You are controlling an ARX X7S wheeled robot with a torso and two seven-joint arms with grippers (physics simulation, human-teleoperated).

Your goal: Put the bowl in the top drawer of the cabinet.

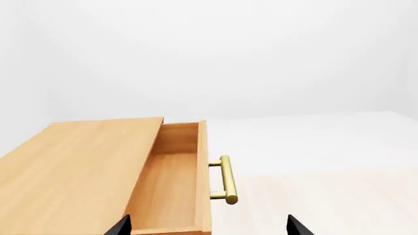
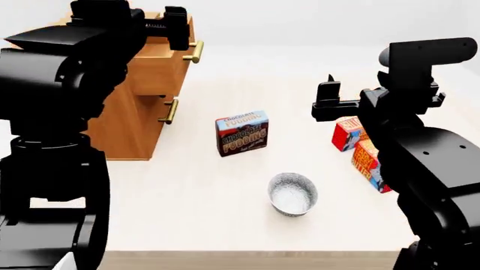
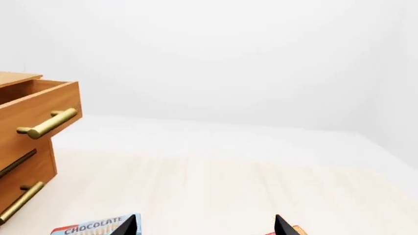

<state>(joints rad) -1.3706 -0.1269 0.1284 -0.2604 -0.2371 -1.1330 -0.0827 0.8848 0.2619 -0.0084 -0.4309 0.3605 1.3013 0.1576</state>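
The small white patterned bowl (image 2: pixel 293 194) sits upright on the pale floor, near the front and between my arms. The light-brown cabinet (image 2: pixel 131 118) stands at the far left, its top drawer (image 2: pixel 176 53) pulled out. In the left wrist view the drawer's inside (image 1: pixel 166 186) is bare and its brass handle (image 1: pixel 226 178) juts out. My left gripper (image 1: pixel 209 227) hangs open above the drawer's front edge, holding nothing. Well above the floor, to the right of the bowl, my right gripper (image 3: pixel 205 226) is open and empty. It faces the open floor.
A chocolate pudding box (image 2: pixel 242 133) stands between cabinet and bowl. Two red boxes (image 2: pixel 349 132) (image 2: pixel 371 163) lie at the right beneath my right arm. The lower drawer (image 3: pixel 19 196) is shut. Pale floor stretches behind the boxes.
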